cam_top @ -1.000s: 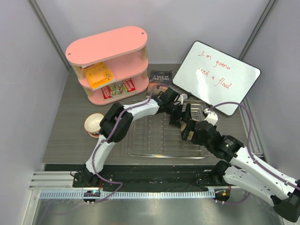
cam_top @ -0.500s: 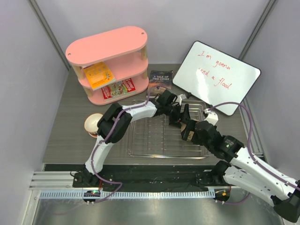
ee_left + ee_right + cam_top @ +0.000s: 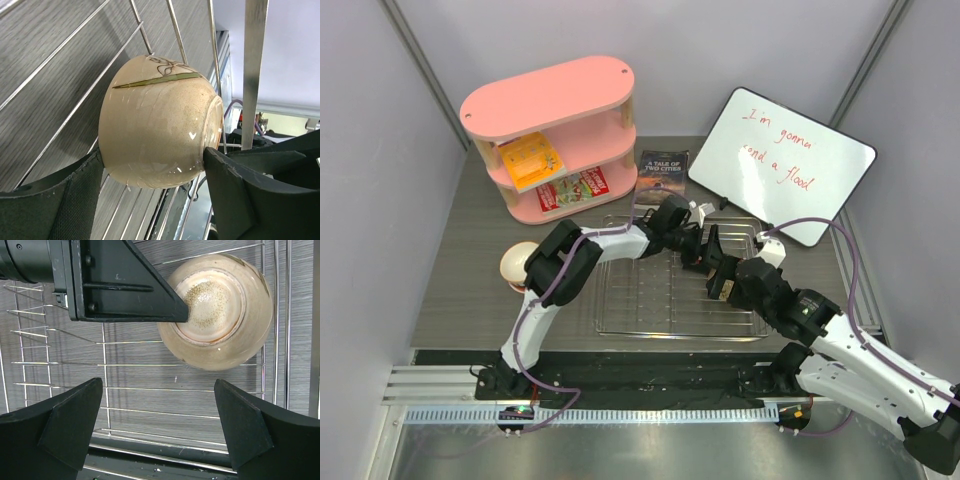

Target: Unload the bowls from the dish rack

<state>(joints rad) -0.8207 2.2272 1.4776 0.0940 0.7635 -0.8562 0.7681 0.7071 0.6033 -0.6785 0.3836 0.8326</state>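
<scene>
Over the dish rack's [image 3: 650,300] far side, from above, the left claw [image 3: 698,243] has barely moved. Left wrist: its fingers [image 3: 75,200] pinch the beige bowl [image 3: 160,135], tipped on the wires. Right wrist: the right claw [image 3: 157,387] hangs spread wide and empty just beside that bowl.

Bowl [image 3: 222,335] in dish rack [image 3: 640,300]; shelf [image 3: 550,100] behind-left.

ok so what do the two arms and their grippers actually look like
Both the left arm and right arm have white links, black joints and a purple cable alongside. The left gripper and right gripper have matte black, wedge-shaped fingers.
</scene>
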